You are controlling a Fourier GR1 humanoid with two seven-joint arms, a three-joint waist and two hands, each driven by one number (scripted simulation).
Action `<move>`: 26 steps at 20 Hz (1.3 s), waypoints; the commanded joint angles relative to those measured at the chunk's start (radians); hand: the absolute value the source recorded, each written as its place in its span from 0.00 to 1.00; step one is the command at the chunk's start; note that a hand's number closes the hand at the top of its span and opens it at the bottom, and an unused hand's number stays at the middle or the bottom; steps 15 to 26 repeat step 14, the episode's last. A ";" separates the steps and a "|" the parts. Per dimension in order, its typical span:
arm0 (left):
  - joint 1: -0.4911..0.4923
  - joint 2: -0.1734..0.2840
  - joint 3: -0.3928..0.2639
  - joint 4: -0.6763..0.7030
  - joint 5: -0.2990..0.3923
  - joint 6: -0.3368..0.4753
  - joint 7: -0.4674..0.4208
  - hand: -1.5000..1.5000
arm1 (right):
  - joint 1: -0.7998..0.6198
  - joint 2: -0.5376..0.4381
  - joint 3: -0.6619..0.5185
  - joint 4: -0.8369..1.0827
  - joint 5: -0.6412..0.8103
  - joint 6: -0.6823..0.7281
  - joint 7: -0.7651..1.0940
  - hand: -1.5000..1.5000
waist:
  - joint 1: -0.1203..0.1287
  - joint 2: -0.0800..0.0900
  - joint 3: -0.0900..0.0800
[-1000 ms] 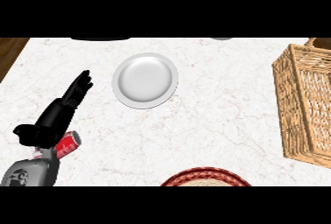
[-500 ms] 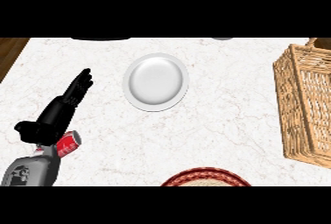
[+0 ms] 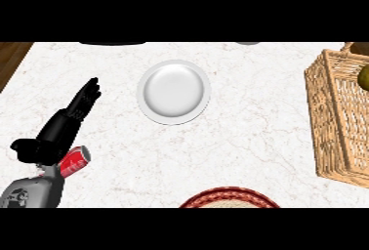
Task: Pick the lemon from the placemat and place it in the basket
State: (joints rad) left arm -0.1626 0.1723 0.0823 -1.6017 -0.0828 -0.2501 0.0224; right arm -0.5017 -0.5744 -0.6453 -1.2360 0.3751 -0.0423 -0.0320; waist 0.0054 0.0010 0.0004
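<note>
Head view: left hand (image 3: 66,122) well left of the white plate (image 3: 174,92), fingers straight, holding nothing. Right hand nowhere in sight. Wicker basket (image 3: 337,117) far right of the plate, a yellowish lemon (image 3: 364,75) seemingly already inside. Placemat (image 3: 229,197) below the plate, bare. Risk: basket tipped by a careless withdrawal.

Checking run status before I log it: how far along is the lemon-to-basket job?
Looks done: a yellowish round thing, probably the lemon, sits inside the basket at the right edge, partly cut off. The placemat shows only its rim, nothing on it. In hand: nothing; left hand is open, fingers straight. Right hand out of view. Left: nothing evident.
</note>
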 commanded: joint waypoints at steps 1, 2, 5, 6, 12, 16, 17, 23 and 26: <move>0.001 -0.014 -0.020 -0.074 -0.007 0.009 0.066 0.50 | -0.022 -0.047 0.011 0.087 -0.048 0.002 -0.062 0.00 | 0.000 -0.001 0.000; 0.009 -0.008 0.002 -0.004 0.011 -0.010 0.009 0.50 | 0.015 -0.021 0.004 0.043 -0.085 0.020 -0.075 0.00 | -0.004 -0.001 0.000; -0.020 0.012 0.014 0.032 -0.005 -0.011 -0.024 0.50 | -0.047 -0.074 -0.038 0.107 -0.161 0.066 -0.075 0.00 | -0.003 0.000 0.000; -0.019 -0.016 -0.012 0.062 -0.028 0.007 -0.044 0.50 | -0.055 -0.074 -0.053 0.077 -0.175 0.047 -0.040 0.00 | -0.006 0.000 0.000; -0.001 0.000 0.019 -0.033 0.014 -0.001 0.021 0.50 | -0.070 -0.109 -0.149 0.080 -0.299 0.070 0.135 0.00 | -0.009 -0.005 0.000; 0.033 -0.017 -0.003 0.009 -0.012 0.001 -0.046 0.50 | -0.049 -0.174 -0.182 0.153 -0.343 0.134 0.124 0.00 | -0.007 -0.002 0.000; 0.033 -0.017 -0.003 0.009 -0.012 0.001 -0.046 0.50 | -0.049 -0.174 -0.182 0.153 -0.343 0.134 0.124 0.00 | -0.007 -0.002 0.000; 0.033 -0.017 -0.003 0.009 -0.012 0.001 -0.046 0.50 | -0.049 -0.174 -0.182 0.153 -0.343 0.134 0.124 0.00 | -0.007 -0.002 0.000; 0.033 -0.017 -0.003 0.009 -0.012 0.001 -0.046 0.50 | -0.049 -0.174 -0.182 0.153 -0.343 0.134 0.124 0.00 | -0.007 -0.002 0.000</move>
